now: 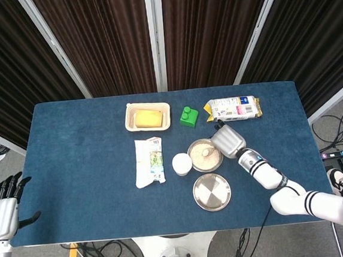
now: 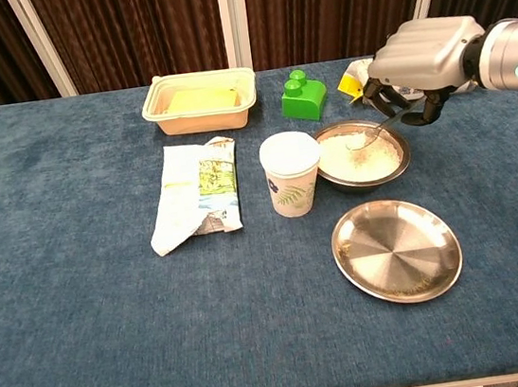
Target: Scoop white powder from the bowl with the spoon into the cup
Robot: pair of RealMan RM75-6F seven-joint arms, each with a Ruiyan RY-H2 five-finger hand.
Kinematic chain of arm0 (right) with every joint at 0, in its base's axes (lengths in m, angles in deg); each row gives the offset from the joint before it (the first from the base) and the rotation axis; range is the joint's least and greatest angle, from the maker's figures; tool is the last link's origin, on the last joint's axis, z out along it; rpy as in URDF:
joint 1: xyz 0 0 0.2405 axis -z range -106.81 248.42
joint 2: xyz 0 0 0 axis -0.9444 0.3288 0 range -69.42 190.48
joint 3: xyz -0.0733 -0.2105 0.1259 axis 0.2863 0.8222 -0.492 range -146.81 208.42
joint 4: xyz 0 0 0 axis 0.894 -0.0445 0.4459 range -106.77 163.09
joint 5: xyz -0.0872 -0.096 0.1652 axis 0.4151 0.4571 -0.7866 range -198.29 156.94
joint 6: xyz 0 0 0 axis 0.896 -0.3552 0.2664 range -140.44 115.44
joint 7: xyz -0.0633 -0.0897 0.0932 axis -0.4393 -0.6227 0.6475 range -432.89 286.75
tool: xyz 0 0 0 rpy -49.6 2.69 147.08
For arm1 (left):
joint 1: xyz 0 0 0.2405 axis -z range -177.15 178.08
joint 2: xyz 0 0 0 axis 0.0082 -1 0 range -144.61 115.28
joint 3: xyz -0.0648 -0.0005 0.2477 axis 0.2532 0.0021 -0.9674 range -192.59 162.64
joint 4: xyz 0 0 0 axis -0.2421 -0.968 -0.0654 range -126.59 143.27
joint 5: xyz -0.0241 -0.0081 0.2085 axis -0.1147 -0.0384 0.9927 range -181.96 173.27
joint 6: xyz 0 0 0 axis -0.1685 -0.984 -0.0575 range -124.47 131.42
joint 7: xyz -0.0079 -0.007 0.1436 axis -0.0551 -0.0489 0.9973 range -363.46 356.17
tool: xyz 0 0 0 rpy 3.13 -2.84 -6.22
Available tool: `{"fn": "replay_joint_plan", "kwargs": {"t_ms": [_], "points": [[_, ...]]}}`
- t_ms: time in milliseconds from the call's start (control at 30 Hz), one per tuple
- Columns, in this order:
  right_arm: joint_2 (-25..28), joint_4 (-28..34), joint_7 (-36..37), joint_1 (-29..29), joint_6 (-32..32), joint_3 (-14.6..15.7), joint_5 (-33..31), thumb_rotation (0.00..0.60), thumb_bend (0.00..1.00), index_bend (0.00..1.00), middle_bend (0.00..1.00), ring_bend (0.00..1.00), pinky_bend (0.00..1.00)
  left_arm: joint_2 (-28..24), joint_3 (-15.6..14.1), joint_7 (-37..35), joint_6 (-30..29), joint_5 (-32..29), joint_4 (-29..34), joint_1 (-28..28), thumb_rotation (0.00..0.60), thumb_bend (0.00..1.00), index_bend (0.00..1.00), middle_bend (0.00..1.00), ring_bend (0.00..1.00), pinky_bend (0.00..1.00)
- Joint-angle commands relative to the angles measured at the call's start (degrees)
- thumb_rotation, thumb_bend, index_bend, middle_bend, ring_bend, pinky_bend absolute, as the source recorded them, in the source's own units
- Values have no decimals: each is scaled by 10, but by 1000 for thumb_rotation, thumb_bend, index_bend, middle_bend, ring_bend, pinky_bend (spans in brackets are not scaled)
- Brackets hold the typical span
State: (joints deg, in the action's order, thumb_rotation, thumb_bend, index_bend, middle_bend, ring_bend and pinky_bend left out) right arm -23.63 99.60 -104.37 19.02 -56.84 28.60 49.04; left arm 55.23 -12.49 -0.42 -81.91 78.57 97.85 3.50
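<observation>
The right hand (image 2: 425, 59) grips the thin metal spoon (image 2: 377, 129) by its handle, fingers curled around it, just past the far right rim of the round metal bowl of white powder (image 2: 362, 155). The spoon slants down into the bowl, and its tip rests in the powder. The white paper cup with a leaf print (image 2: 292, 173) stands upright just left of the bowl, near the middle of the blue cloth-covered table (image 2: 93, 311). An empty round steel plate (image 2: 396, 250) lies toward the near edge, just in front of the bowl. The left hand (image 1: 3, 209) hangs off the table's near left corner, holding nothing, with its fingers apart.
</observation>
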Motion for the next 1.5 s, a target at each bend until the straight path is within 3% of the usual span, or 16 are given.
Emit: {"fn": "replay_joint_plan", "kwargs": {"t_ms": [33,267,533,767,967,1500], "points": [[2,-9,34,13,-13,3,22,600,327,607,579,243,153,-2,0,2,-2,3,2,0,600,74,222,180,92,110],[18,-4,86,21,-33,-3,54,600,327,607,579,243,151,-6,0,8,-3,2,8,-1,600,74,222,180,92,110],[56,46,120,17,-46,-15,88,600,327,607,580,243,146,-8,-1,13,-4,5,12,-1,600,74,221,180,92,110],[65,92,118,-12,-18,-30,102,600,327,607,582,243,145,-8,-1,15,-4,7,12,0,600,74,221,180,92,110],[50,91,35,-50,27,-29,100,600,327,607,582,243,144,-7,-2,13,-3,7,10,0,600,74,222,180,92,110],[32,115,-333,-138,62,-17,115,600,327,608,580,243,109,-6,1,5,-7,8,6,0,600,74,221,180,92,111]]}}
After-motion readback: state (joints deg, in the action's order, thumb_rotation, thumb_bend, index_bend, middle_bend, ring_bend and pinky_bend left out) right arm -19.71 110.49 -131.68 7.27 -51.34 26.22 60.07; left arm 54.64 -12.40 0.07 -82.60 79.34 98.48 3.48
